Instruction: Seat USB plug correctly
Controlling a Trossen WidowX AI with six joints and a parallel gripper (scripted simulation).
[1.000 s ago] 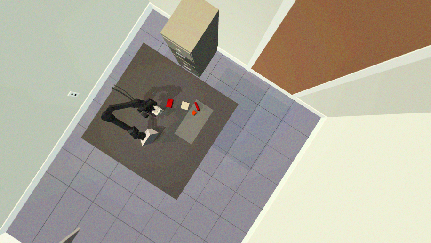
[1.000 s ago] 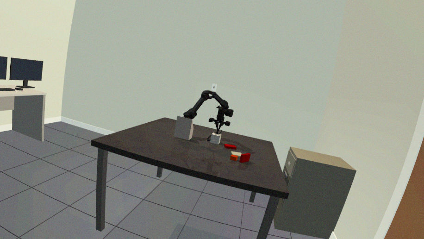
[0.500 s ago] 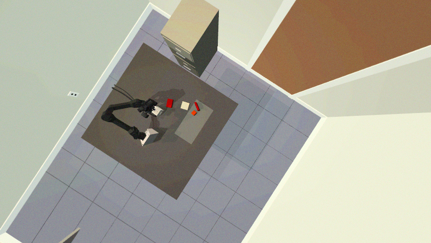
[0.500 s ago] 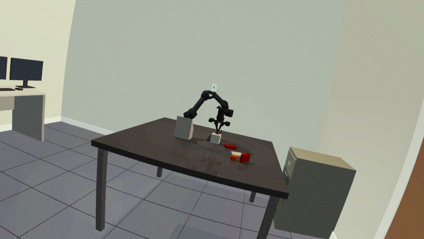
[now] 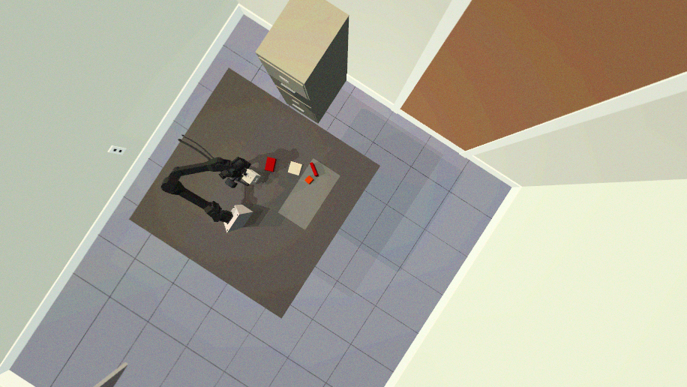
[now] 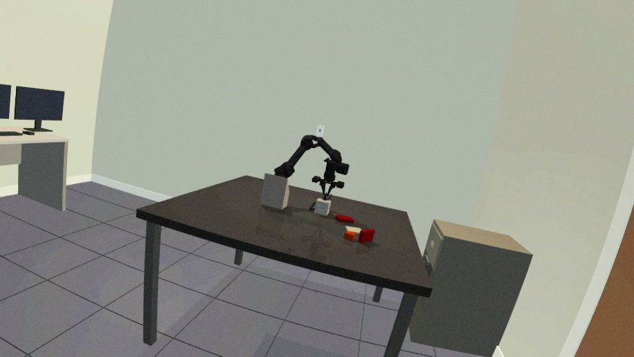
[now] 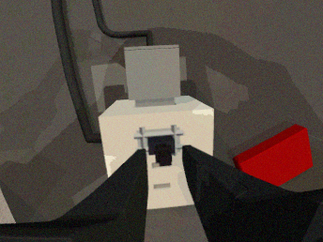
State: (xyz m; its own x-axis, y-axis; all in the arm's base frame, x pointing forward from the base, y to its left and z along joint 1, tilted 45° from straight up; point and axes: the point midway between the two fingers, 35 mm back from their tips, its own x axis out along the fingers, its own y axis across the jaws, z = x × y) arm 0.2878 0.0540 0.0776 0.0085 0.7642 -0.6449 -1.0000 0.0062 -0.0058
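Note:
The power cube (image 5: pixel 251 178) (image 6: pixel 322 207) (image 7: pixel 127 127) is a cream-white block on the table. In the wrist view the socket (image 7: pixel 140 136) on its top has a pale metal frame. The black USB plug (image 7: pixel 161 142) sits inside that frame, with a narrow dark part extending from it toward the fingers. How deep it sits and which way round it is cannot be told. My gripper (image 6: pixel 326 196) (image 7: pixel 164 155) points down just above the cube. It is open a little, one finger on each side of the plug's narrow part, with gaps on both sides.
A red block (image 5: pixel 270 164) (image 6: pixel 345 218) (image 7: pixel 277 157) lies beside the cube. Farther off are a cream block (image 5: pixel 294 168) (image 6: pixel 353 230), an orange block (image 5: pixel 309 179) (image 6: pixel 349 236) and an upright red block (image 5: pixel 313 169) (image 6: pixel 366 236). A black cable (image 7: pixel 70 84) runs beside the cube.

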